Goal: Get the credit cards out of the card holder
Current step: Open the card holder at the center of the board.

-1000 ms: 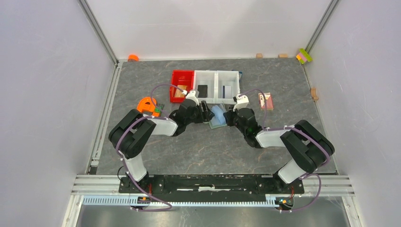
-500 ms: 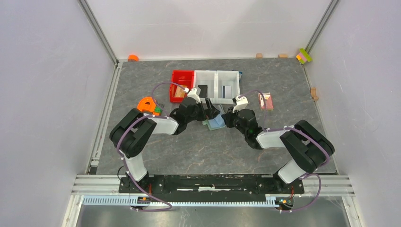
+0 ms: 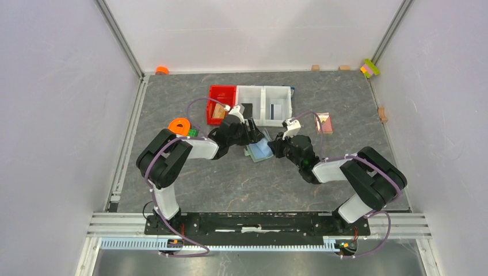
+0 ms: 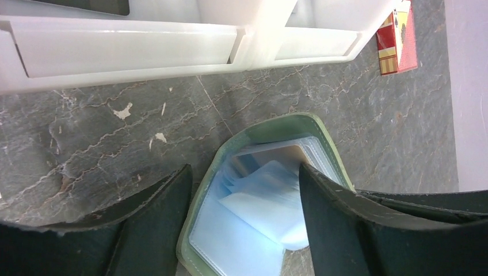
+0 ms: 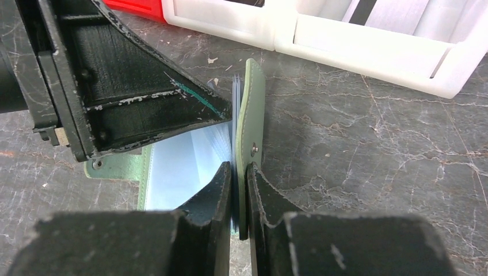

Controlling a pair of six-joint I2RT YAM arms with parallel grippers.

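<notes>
overhead, we look down on a grey marbled table (image 3: 230,184) where the two black arms bend inward and meet just short of a row of bins: one red bin (image 3: 221,89) on the left and two white bins (image 3: 262,103) joined to it on the right. an orange object (image 3: 180,125) sits beside the left arm's elbow. between the arms, just in front of the white bins, the sage-green card holder (image 4: 270,125) lies open on the table. the right gripper (image 5: 240,172) is clamped on one green cover of the holder and stands that cover upright on its edge, while the other cover lies flat. the left gripper (image 4: 244,172) hangs over the open holder with its jaws spread. one finger (image 4: 155,224) is to the left of the holder's edge and the other is over its right edge; we cannot tell whether either touches it. to the right of the bins, a small pink and red flat item (image 3: 324,122) lies by itself. from the left wrist we see the holder's clear pockets. pale blue-white plastic leaves overlap in a fan, with a tan-gold corner (image 4: 288,154) behind them, all inside the green rim. a small metal snap (image 5: 254,148) shows on the upright cover just above the right fingertips.
</notes>
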